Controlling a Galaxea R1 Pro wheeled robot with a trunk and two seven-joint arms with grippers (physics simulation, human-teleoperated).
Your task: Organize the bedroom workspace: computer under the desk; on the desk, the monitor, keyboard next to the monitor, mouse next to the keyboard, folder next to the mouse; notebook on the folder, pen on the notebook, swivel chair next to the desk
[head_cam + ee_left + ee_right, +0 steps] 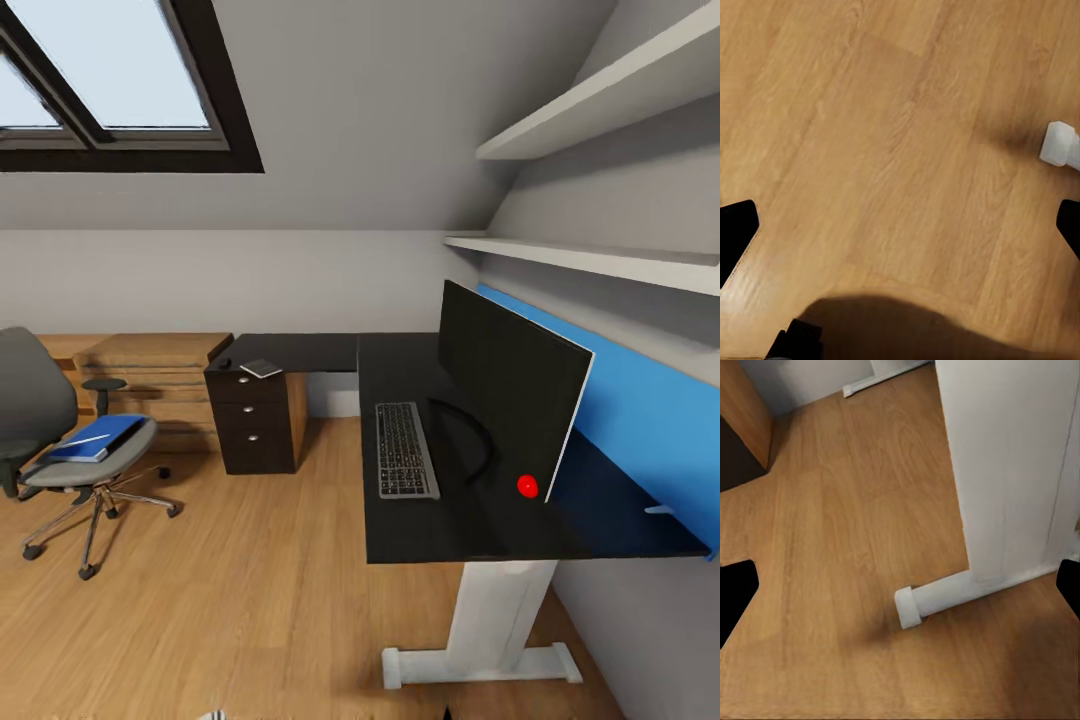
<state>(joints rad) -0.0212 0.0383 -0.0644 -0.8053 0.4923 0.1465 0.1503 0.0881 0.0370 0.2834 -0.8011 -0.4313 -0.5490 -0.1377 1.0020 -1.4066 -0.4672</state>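
The desk stands to my right against the blue back panel, its glossy black top running from the near right edge back to the far corner and then left to the dark drawer unit. On it the monitor stands angled near the panel, and the keyboard lies just left of it, lengthwise, close to the top's left edge. A small red thing sits by the monitor's near corner; I cannot tell what it is. The notebook lies over the drawers, near that edge. Well apart to the left, the swivel chair stands on open wood floor with the folder on its seat and the pen lying on the folder. Broad bare floor lies between chair and desk. My left gripper hangs over floorboards, fingertips wide apart at the picture's sides. My right gripper, fingers likewise apart, looks down at the desk's white pedestal leg and its foot.
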